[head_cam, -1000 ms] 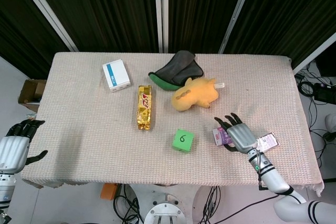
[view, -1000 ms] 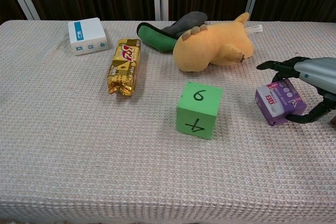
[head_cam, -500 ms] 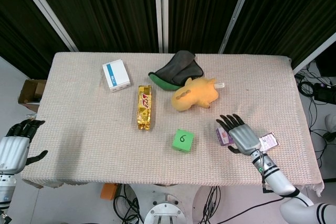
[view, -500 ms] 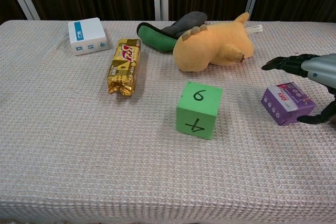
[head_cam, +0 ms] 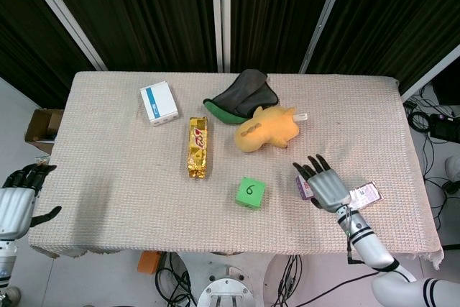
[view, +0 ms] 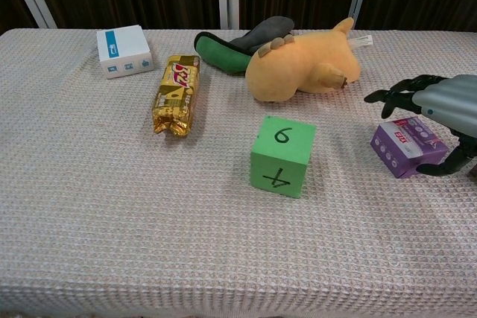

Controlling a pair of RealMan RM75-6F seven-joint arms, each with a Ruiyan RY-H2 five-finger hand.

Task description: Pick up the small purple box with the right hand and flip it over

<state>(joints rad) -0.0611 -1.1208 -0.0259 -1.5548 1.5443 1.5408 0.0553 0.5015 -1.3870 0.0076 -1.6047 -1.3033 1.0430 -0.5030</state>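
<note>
The small purple box [head_cam: 303,188] [view: 406,147] lies flat on the cloth at the right of the table, its printed face up. My right hand [head_cam: 327,186] [view: 447,106] hangs just over its right part with the fingers spread out toward the plush. Its thumb curls down by the box's front right corner. No firm grip on the box shows. Most of the box is hidden under the hand in the head view. My left hand [head_cam: 16,203] hangs off the table's left front corner, fingers apart and holding nothing.
A green number cube [head_cam: 249,193] [view: 282,156] stands left of the purple box. Behind lie a yellow plush [head_cam: 267,129], a dark pouch [head_cam: 241,95], a gold snack pack [head_cam: 198,147] and a white-blue box [head_cam: 159,102]. A purple-white packet [head_cam: 366,193] lies by my right wrist.
A second ago the box sat tilted between the fingers and thumb. It then settled flat a little further right, and my right hand has since moved back left over it.
</note>
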